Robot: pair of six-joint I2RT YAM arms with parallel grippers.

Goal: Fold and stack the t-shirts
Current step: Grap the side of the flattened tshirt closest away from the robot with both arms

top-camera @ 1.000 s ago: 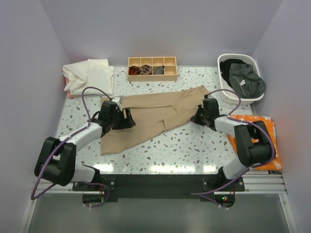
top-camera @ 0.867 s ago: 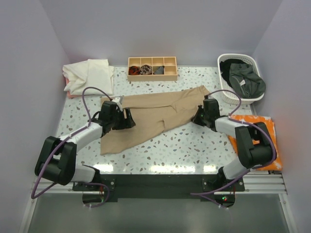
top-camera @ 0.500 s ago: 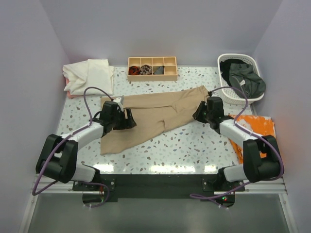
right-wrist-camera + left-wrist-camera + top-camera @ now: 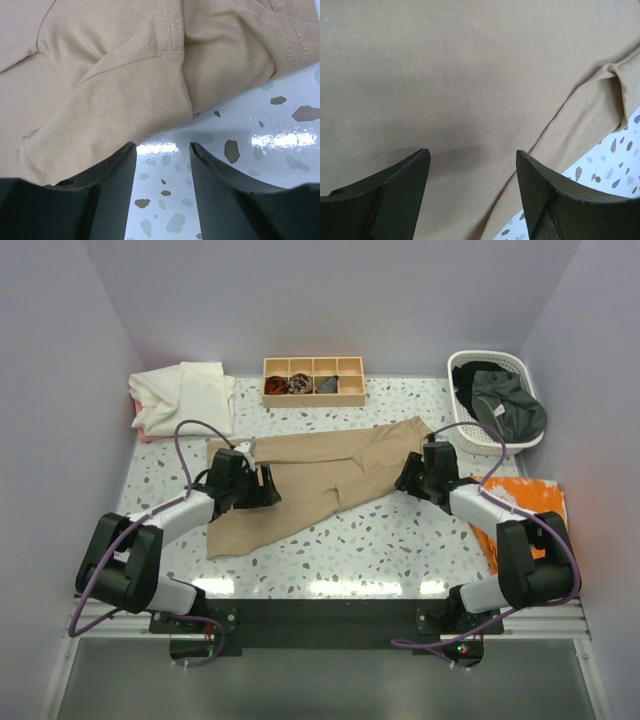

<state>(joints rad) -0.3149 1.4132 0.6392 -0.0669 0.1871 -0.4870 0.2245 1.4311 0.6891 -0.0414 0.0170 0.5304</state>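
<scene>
Currently: tan shirt [image 4: 320,475], flat on bench [image 4: 380,540], long axis slanting near-left to far-right; left hand [image 4: 264,486] open over its left part, right hand [image 4: 406,480] open, empty, at its right end.

White-black arms [image 4: 172,514], purple cables [image 4: 179,445], dark curved fingers [image 4: 395,200]

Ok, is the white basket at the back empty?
No, dark green cloth is heaped inside the white basket and drapes over its rim.
</scene>
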